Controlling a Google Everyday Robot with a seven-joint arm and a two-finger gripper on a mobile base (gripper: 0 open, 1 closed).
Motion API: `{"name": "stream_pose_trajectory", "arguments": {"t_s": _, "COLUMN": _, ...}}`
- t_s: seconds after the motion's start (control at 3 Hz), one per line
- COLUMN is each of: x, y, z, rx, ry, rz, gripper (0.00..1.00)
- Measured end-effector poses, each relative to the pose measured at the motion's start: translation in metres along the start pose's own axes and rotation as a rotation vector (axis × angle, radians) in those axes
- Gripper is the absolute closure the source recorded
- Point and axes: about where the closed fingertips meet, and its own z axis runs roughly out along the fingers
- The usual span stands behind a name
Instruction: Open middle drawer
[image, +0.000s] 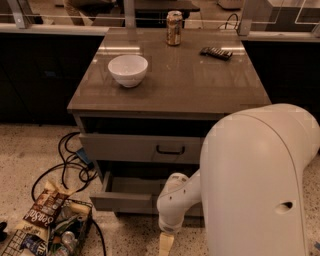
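Note:
The middle drawer (127, 200) is a wide grey drawer under the uppermost drawer front (135, 148), which carries a black bar handle (170, 149). The middle drawer stands pulled out toward me, and its plain grey tray (137, 184) shows inside. Its handle is hidden behind my arm. My gripper (165, 244) hangs below the white wrist (175, 207), just in front of and below the right part of the middle drawer's front, near the floor. The lowest drawer is out of view.
A white bowl (128, 70), a soda can (174, 28) and a black remote (216, 53) sit on the cabinet top (200, 85). Black cables (70, 165) and a wire basket of snack bags (45, 227) lie on the floor at the left. My large white arm housing (255, 185) fills the right.

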Motion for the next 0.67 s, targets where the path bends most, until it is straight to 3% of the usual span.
{"name": "stream_pose_trajectory", "arguments": {"t_s": 0.67, "x": 0.0, "y": 0.0, "z": 0.0, "rx": 0.0, "ry": 0.0, "rz": 0.0, "gripper": 0.0}}
